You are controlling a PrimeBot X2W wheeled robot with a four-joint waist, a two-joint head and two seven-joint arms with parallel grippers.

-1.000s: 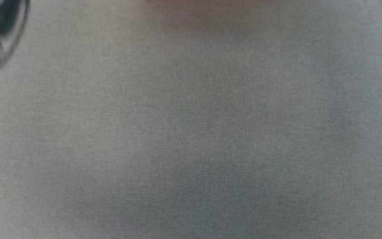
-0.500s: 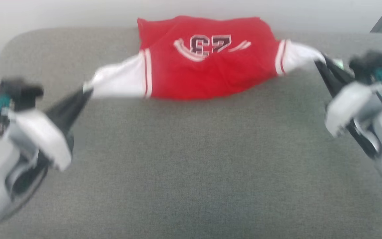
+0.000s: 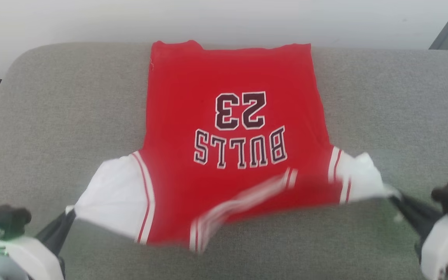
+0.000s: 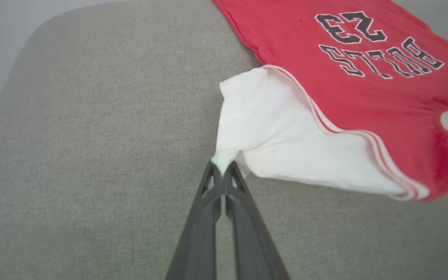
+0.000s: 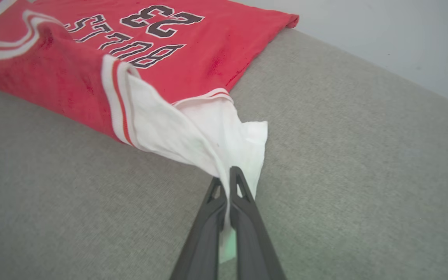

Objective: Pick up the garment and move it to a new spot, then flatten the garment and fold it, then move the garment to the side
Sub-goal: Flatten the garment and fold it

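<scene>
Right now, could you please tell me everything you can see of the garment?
The garment is a soft red T-shirt with white short sleeves edged in thin red-and-white stripes, printed BULLS and 23, upside down in the head view. Its body lies spread, mostly flat, on the grey cushion, hem at the far edge. The near end, with collar and sleeves, is raised slightly. The left tool pinches one sleeve's tip; the right tool pinches the other.

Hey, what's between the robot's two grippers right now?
The garment, stretched across the grey cushion: the left gripper pinches one white sleeve, the right gripper the other. The head view shows it.
</scene>
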